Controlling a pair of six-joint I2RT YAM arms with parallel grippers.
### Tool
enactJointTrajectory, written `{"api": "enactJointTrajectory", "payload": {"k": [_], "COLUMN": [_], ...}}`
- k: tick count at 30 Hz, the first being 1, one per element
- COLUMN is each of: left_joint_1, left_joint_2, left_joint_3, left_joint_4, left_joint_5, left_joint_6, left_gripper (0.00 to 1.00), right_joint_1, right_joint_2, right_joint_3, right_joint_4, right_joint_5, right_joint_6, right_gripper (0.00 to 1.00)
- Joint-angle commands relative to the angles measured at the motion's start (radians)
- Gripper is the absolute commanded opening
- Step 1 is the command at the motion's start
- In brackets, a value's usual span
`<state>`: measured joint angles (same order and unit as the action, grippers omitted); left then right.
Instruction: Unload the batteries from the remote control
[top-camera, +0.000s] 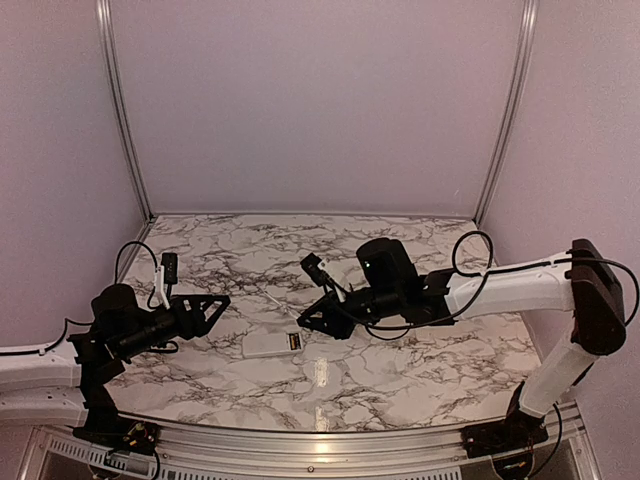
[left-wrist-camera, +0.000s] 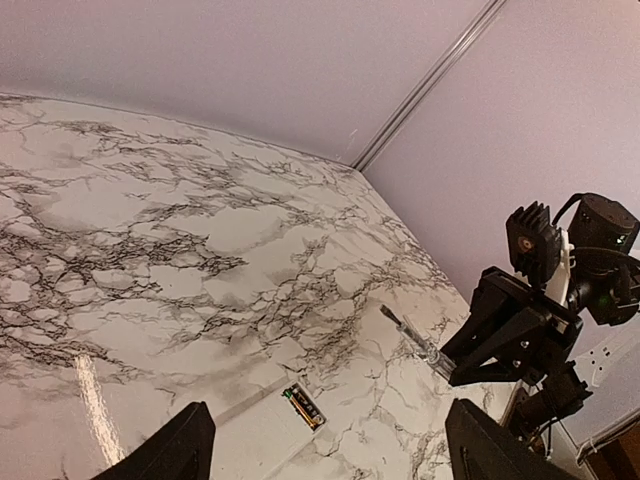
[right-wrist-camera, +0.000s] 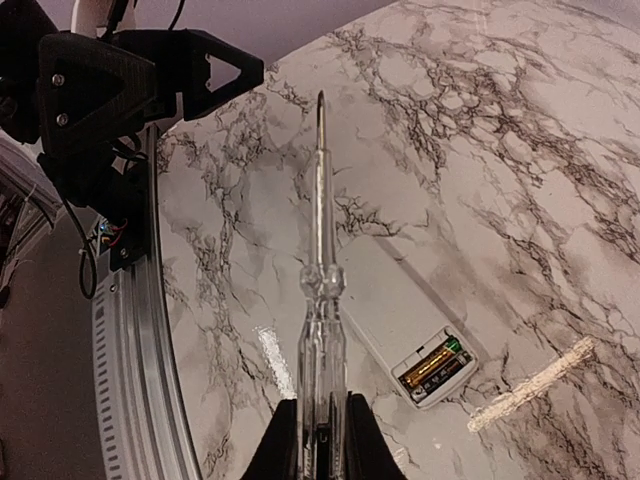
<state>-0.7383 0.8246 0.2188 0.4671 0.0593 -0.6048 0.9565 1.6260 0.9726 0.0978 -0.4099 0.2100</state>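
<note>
The white remote control (top-camera: 262, 345) lies flat near the table's middle, back side up, its battery bay open at the right end. In that bay the batteries (right-wrist-camera: 433, 365) sit side by side, one orange-gold, one dark; they also show in the left wrist view as batteries (left-wrist-camera: 303, 406). My right gripper (right-wrist-camera: 320, 440) is shut on the clear handle of a screwdriver (right-wrist-camera: 318, 230), which hovers beside the remote control (right-wrist-camera: 395, 300) with its tip pointing away from the bay. My left gripper (left-wrist-camera: 335, 450) is open and holds nothing, just left of the remote control (left-wrist-camera: 250, 445).
The right gripper (top-camera: 312, 320) and the left gripper (top-camera: 213, 303) face each other across the remote. The metal rail of the table's near edge (right-wrist-camera: 130, 380) runs close by. Purple walls with aluminium posts (top-camera: 120, 110) close the back and sides.
</note>
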Motion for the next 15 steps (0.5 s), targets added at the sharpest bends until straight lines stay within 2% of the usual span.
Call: {"api": "enactJointTrajectory", "payload": {"k": [1, 8, 15], "left_joint_1": [0.003, 0.003, -0.010], "left_joint_2": [-0.017, 0.008, 0.109], "left_joint_3": [-0.029, -0.053, -0.040], "left_joint_4": [0.129, 0.244, 0.348], "left_joint_5": [0.125, 0.239, 0.346], "left_joint_6": [0.005, -0.006, -0.018], "left_gripper": [0.82, 0.76, 0.72], "right_joint_1": [0.018, 0.024, 0.067], "right_joint_2": [-0.031, -0.063, -0.062], "right_joint_3": [-0.007, -0.024, -0.012], "right_joint_4": [0.049, 0.061, 0.040], "right_joint_5": [-0.108, -0.156, -0.192], "right_joint_6": [-0.023, -0.026, -0.059], "right_gripper": [0.00, 0.00, 0.00]}}
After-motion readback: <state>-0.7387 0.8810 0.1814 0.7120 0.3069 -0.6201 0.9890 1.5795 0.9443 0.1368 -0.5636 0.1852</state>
